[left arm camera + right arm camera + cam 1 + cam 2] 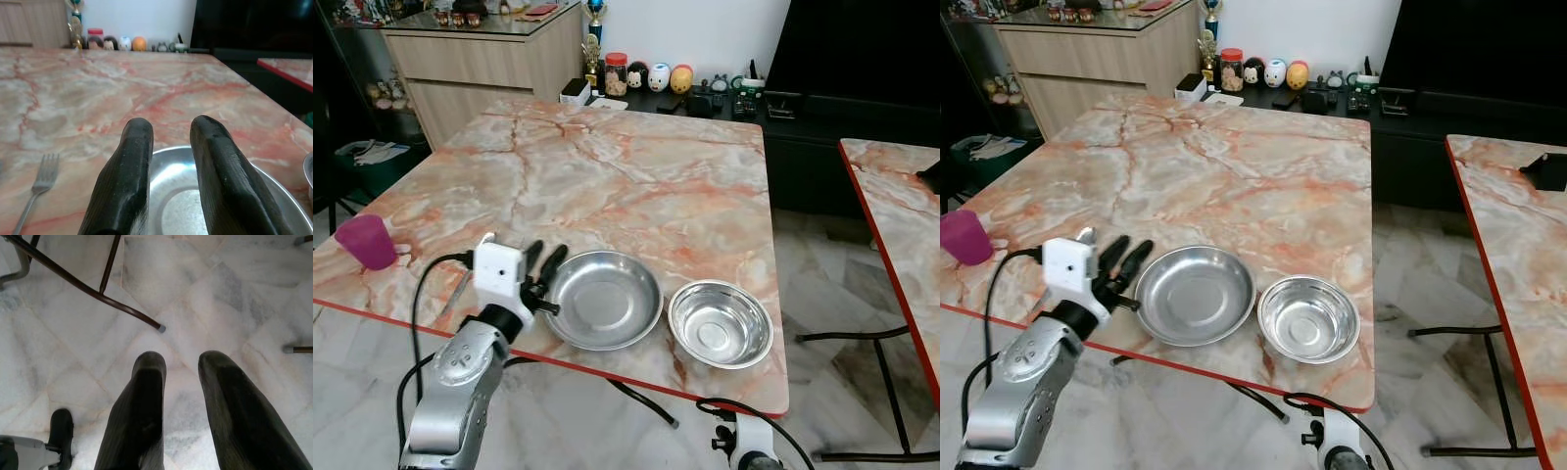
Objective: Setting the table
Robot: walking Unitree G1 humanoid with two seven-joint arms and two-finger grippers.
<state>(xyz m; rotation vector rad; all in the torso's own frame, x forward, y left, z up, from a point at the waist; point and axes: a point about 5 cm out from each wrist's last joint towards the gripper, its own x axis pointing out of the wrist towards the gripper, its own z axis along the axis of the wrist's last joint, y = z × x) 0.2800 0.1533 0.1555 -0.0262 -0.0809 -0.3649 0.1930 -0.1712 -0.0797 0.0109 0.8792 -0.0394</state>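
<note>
Fork (36, 193) handle cut off; shelf figurines (651, 76) too small.

1. Two marble-patterned desks: the main desk (636, 176) in front and a second desk (901, 206) off to the right.
2. Two steel dishes on the main desk: one wide shallow plate (603, 299) and one smaller bowl (721, 323), side by side near the front edge.
3. One fork (36, 191) lying on the main desk beside the plate.
4. One purple cup (367, 241) at the desk's left edge.
5. Two end effectors: the left end effector (541, 262) over the desk beside the plate, and the right end effector (183, 364) hanging above the floor, each with two black fingers set apart.
6. One wooden cabinet (489, 59) behind the main desk.
</note>
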